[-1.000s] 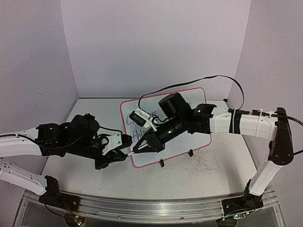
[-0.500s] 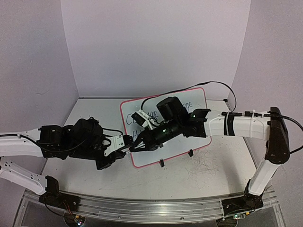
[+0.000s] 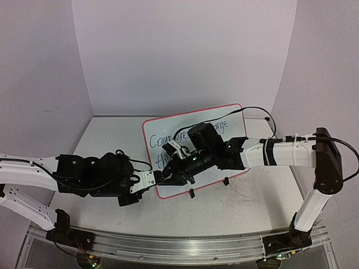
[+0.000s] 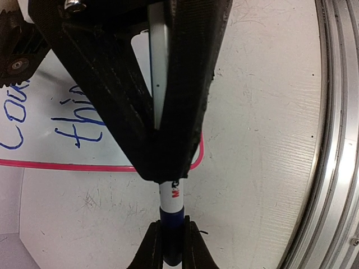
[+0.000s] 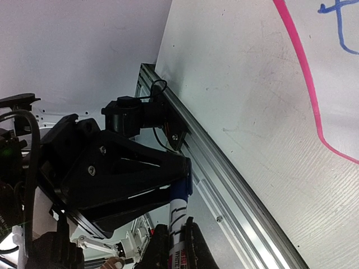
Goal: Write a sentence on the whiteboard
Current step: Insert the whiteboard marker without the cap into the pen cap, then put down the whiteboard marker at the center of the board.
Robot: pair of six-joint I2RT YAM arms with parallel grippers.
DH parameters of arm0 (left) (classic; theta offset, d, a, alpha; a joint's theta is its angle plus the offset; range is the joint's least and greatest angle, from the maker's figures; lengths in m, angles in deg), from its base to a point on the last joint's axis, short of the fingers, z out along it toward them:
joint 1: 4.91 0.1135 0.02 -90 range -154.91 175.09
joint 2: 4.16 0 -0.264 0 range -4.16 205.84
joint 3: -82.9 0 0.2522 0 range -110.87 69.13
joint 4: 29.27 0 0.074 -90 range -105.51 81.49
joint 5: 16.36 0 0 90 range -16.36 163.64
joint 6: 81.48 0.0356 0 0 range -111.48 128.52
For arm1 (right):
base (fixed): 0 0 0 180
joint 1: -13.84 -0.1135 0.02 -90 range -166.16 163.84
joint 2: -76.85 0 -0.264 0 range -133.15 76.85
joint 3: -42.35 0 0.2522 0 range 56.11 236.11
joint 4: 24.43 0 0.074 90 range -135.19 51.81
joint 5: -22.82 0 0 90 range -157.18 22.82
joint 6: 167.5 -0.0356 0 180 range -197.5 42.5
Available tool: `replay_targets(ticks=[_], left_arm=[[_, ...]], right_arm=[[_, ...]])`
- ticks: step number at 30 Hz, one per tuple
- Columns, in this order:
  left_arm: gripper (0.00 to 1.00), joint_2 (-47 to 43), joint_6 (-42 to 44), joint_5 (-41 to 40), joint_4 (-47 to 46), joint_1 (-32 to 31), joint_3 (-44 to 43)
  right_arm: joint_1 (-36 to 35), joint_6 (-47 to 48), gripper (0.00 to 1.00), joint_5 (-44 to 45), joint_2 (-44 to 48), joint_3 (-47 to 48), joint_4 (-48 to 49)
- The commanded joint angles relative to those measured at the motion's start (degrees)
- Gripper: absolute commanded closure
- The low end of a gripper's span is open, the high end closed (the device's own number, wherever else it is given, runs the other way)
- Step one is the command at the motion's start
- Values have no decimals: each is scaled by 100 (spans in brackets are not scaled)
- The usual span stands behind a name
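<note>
The left end effector [image 4: 171, 238] and right end effector [image 5: 176, 246] both clamp the marker [image 4: 170, 197]. Skewed pulling could fling it across the whiteboard's [image 3: 150, 128] seven o'clock corner.

Whiteboard [image 3: 233, 115] stands on the bench [image 3: 252, 202], centre and toward the back, with the sentence [image 3: 162, 140] across most of its width. Left fingers [image 4: 151, 249] reach from the left and right fingers [image 4: 185, 84] from the right, tip to tip at the board's near-left corner, both closed on one marker [image 4: 168, 204] between them. Rail [image 3: 185, 246] lies along the bench's near edge.
</note>
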State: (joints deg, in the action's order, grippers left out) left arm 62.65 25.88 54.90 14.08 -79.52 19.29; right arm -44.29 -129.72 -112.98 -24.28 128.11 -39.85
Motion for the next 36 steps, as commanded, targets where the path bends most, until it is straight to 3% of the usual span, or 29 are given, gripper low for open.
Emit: replay_targets(ticks=[1, 4, 9, 13, 16, 19, 22, 26, 29, 33, 36], left_arm=[[100, -21, -188, 280, -2134, -69, -243], [100, -105, -471, 521, -2041, -70, -67], [100, -275, -967, 596, -2012, -71, 270], [100, -406, -1533, 324, -2018, -48, 441], [100, -553, -2181, 26, -2068, 162, 535], [100, -966, -3142, -37, -2188, 799, 755], [100, -1496, -4641, -433, -2006, 1412, 1014], [100, -1723, -6297, -1094, -916, 1676, 1100], [100, -1364, -6800, -763, -625, 1893, 1147], [100, -791, -6799, 312, -618, 2305, 1300], [100, -412, -6826, 690, -621, 2354, 1422]], right_arm=[[-235, 766, 91, -120, 398, -129, 808], [184, 1203, 67, 195, 1048, -584, 810], [784, 1767, 42, 812, 2363, -1188, 814], [1062, 2478, 26, 2405, 3792, -1105, 261], [1072, 2829, 5, 3942, 4643, -1059, -35], [1073, 3067, 2, 5021, 5164, -1103, -50], [1072, 3303, 2, 5276, 5233, -958, -205], [1071, 3307, 2, 5339, 5232, -1054, -238], [1075, 3293, 2, 5372, 5211, -1151, -231], [1072, 3262, 2, 5380, 5284, -1213, -237], [1075, 3218, 2, 5317, 5421, -1260, -234]])
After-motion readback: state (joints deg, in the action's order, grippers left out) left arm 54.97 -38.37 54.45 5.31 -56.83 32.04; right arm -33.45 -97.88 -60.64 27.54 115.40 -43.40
